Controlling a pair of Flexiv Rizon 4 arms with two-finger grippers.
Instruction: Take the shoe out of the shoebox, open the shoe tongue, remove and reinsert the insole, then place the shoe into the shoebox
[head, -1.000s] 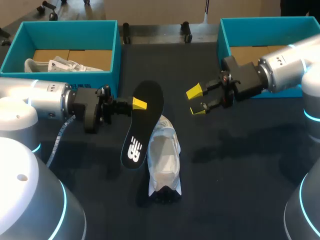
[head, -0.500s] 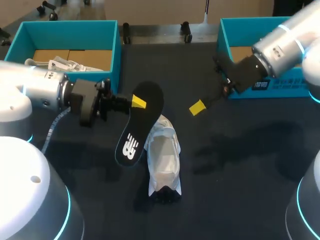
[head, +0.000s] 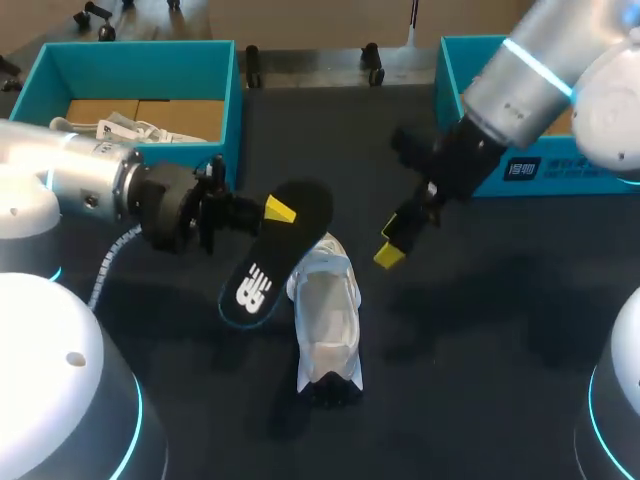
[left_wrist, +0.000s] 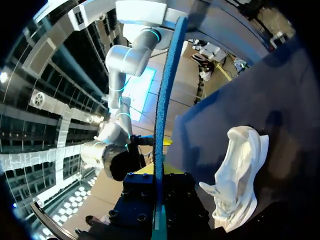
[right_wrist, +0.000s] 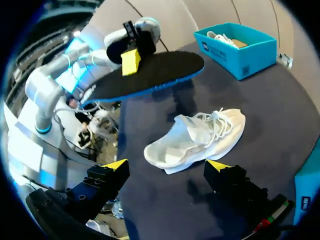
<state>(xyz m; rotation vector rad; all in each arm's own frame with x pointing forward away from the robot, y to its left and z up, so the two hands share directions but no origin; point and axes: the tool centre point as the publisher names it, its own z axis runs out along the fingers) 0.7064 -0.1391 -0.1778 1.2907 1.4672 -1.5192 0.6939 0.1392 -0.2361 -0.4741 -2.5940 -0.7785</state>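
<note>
Head view shows the dark table (head: 480, 330) with the left shoebox (head: 130, 58) and right shoebox (head: 452, 70) at its far corners. The white shoe (head: 326, 320) lies on the table between the arms, its long axis running from the far side toward the robot. The black insole (head: 268, 278) hangs above the table, overlapping the shoe's far end and slanting off to the shoe's left. The left gripper (head: 278, 212) is clamped on the insole's edge. The right gripper (head: 392, 240), fingers spread and empty, hovers just beside the shoe's far right. Reinsertion likely needs the insole swung into line with the shoe.
</note>
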